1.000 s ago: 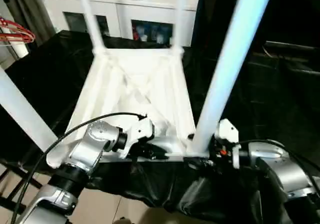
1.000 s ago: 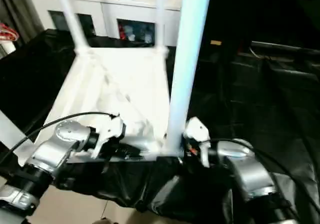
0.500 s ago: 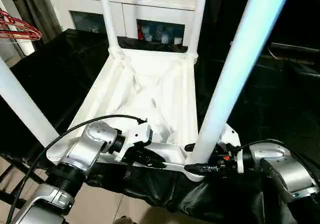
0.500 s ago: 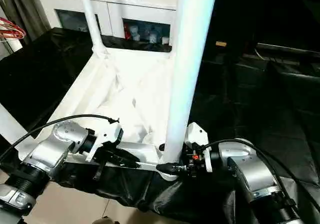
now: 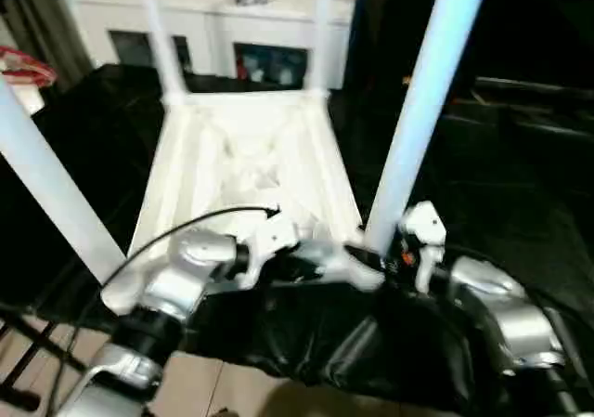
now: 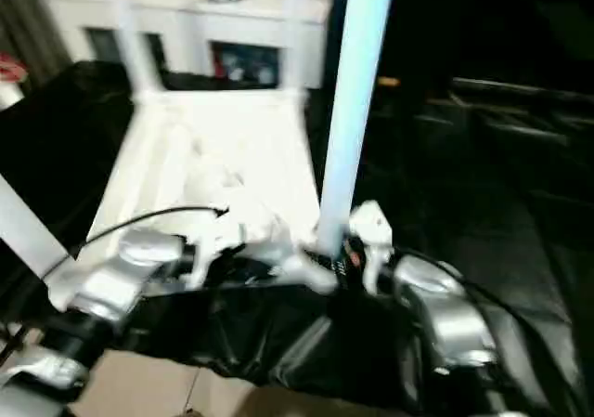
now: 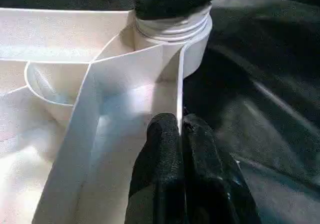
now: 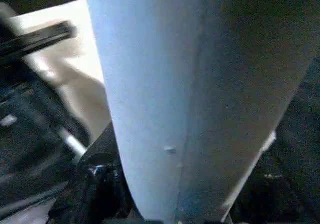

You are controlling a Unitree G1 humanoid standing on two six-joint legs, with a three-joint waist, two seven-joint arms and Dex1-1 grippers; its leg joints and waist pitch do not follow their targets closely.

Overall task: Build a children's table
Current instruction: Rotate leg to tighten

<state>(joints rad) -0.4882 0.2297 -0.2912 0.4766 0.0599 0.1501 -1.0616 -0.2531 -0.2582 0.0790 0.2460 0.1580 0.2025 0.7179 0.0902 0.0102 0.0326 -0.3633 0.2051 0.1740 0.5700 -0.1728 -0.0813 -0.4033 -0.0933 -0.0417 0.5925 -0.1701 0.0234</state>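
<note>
The children's table lies upside down on black cloth, its ribbed white underside (image 5: 251,171) facing up. Two far legs (image 5: 153,27) stand in their sockets, and so does a near left leg (image 5: 46,185). The near right leg (image 5: 418,110) rises from its corner socket (image 7: 172,27). My left gripper (image 7: 181,129) is shut on the thin near rim wall (image 7: 177,84) just beside that socket. At the foot of the near right leg sits my right gripper (image 5: 380,254). Its black fingers are nearly shut beside the leg.
A white cabinet with glass doors (image 5: 232,18) stands behind the table. Black cloth (image 5: 501,185) covers the work surface out to the right. A red wire object (image 5: 28,64) sits at the far left. Bare floor (image 5: 186,389) shows below the near edge.
The head camera has shifted and the picture has blurred. My right gripper has nearly shut beside the foot of the near right leg. My left gripper still pinches the rim.
</note>
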